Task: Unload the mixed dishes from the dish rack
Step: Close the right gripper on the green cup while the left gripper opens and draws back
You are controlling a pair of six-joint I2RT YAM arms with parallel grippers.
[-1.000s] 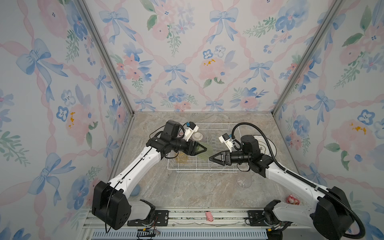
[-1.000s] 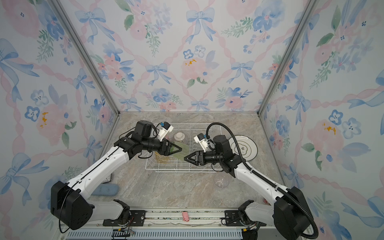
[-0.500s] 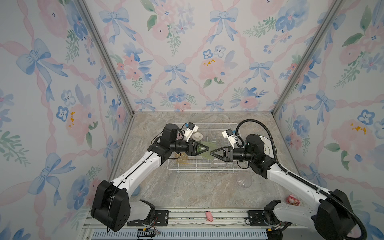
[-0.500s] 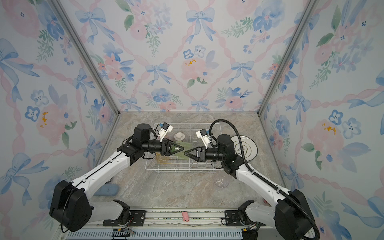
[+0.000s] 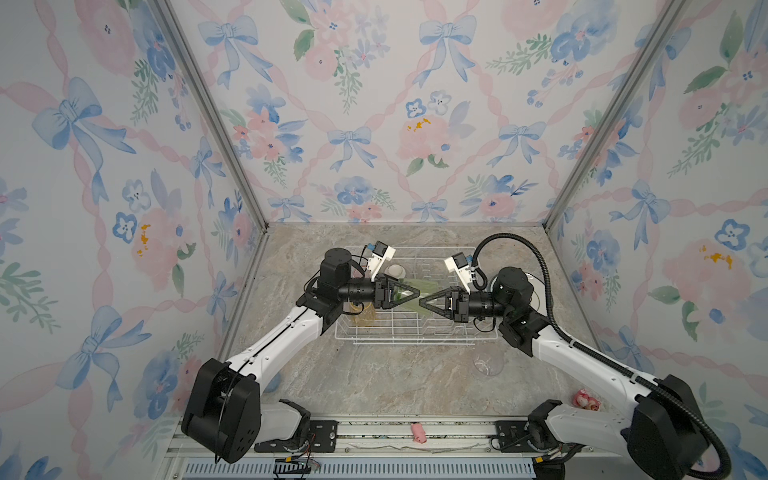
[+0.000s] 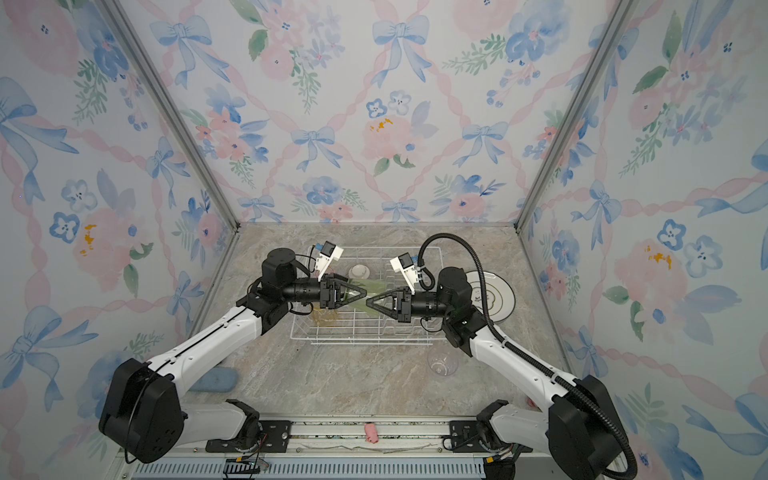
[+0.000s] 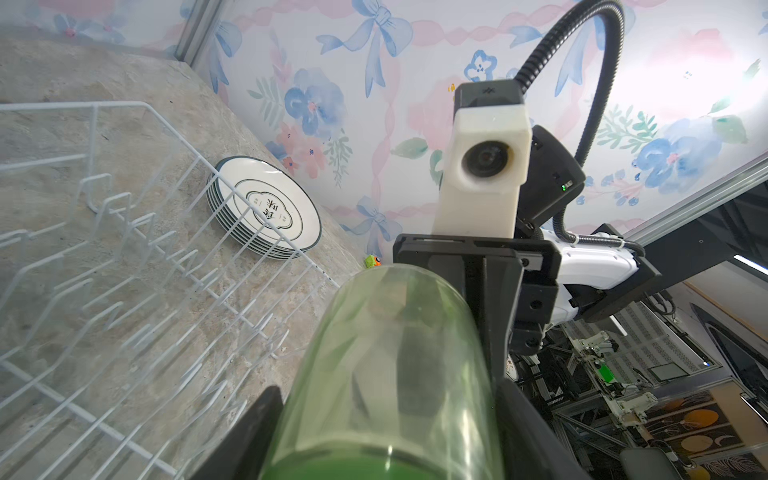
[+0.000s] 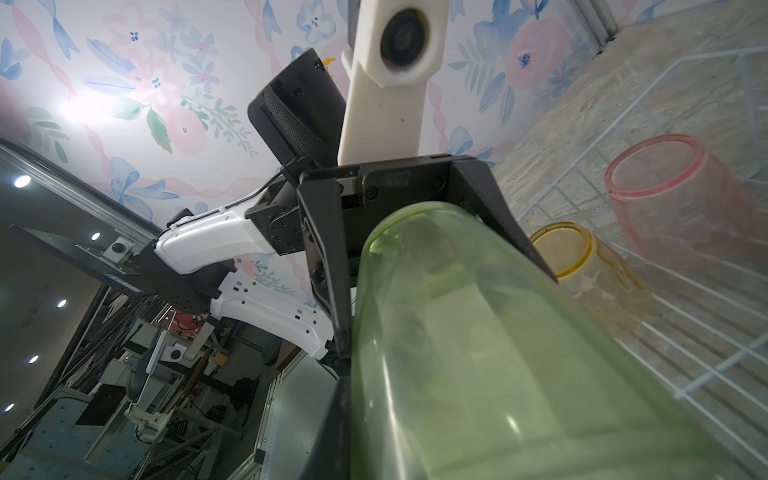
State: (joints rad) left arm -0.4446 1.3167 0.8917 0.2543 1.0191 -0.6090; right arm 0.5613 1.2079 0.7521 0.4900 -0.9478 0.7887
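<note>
Floral wallpaper with blue bows and pink ribbons (image 5: 374, 124) covers the three walls around a beige marbled surface (image 5: 374, 386). In both top views a white wire dish rack (image 5: 395, 340) sits mid-surface toward the back wall, and the two arms meet above it. The left gripper (image 5: 415, 293) and the right gripper (image 5: 422, 300) point at each other, with a green translucent tumbler (image 5: 426, 286) lying sideways between them, above the rack. Inside the rack a yellow translucent tumbler (image 5: 361, 318) stands below the left wrist, and an upturned bowl showing a white foot (image 5: 395, 271) stands near the back rim. A clear tumbler (image 5: 487, 365) stands on the surface in front of the rack's right corner. In a top view a stack of white dark-rimmed plates (image 6: 496, 299) lies on the surface just right of the rack, partly behind the right arm. In the left wrist view the left gripper's fingers (image 7: 253, 424) are spread around the tumbler's body, clasping it on both sides. The right gripper faces the camera at the far end. One of its fingers runs along the outside of the wall and a dark bar shows through the green, so it looks pressed nearly together, pinching the rim. The plate stack shows beyond the rack's rim. In the right wrist view the tumbler fills the foreground, with the left gripper straddling its far end. The yellow tumbler and a pink translucent tumbler (image 8: 673, 195) stand upside down in the rack.
</note>
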